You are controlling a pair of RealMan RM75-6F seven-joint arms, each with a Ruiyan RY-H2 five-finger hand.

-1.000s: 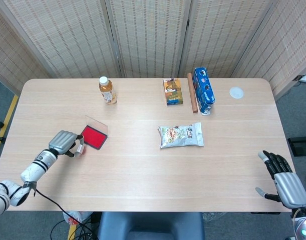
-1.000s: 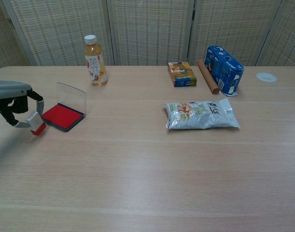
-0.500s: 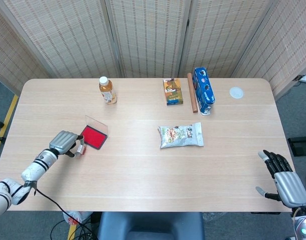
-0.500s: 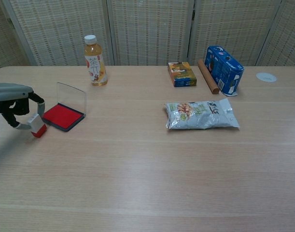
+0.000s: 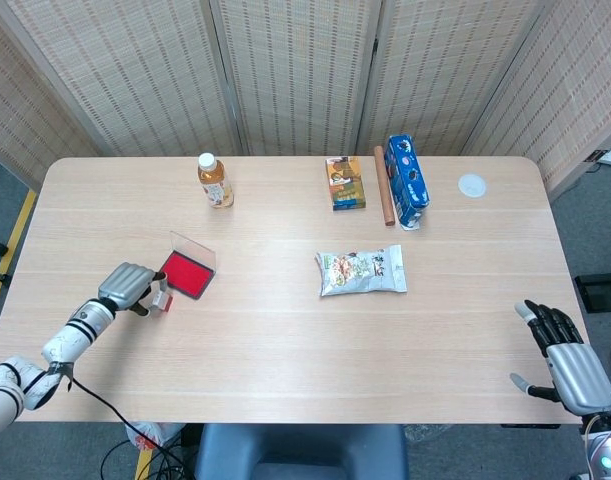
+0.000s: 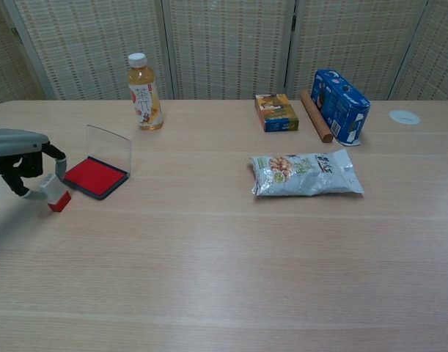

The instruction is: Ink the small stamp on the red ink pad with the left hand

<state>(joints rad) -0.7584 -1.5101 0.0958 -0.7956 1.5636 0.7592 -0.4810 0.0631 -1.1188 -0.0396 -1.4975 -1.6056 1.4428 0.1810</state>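
Observation:
The small stamp (image 6: 56,193), white with a red base, stands on the table just left of the red ink pad (image 6: 95,177), whose clear lid is raised; the same stamp (image 5: 163,297) and ink pad (image 5: 188,273) show in the head view. My left hand (image 6: 18,150) is curled around the stamp's white top from the left, its fingers close to it. Whether they still pinch it is unclear. The left hand (image 5: 131,285) lies near the table's left front. My right hand (image 5: 568,358) hangs off the table's right front corner, fingers spread, holding nothing.
A tea bottle (image 6: 145,92) stands behind the pad. A snack bag (image 6: 306,173) lies mid-table. At the back right are a small box (image 6: 276,112), a brown roll (image 6: 316,115), a blue package (image 6: 340,105) and a white disc (image 6: 405,116).
The left hand has lowered the stamp slightly until its red base sits on the table beside the pad. The thumb seen under the stamp earlier still shows. The right hand has not moved.

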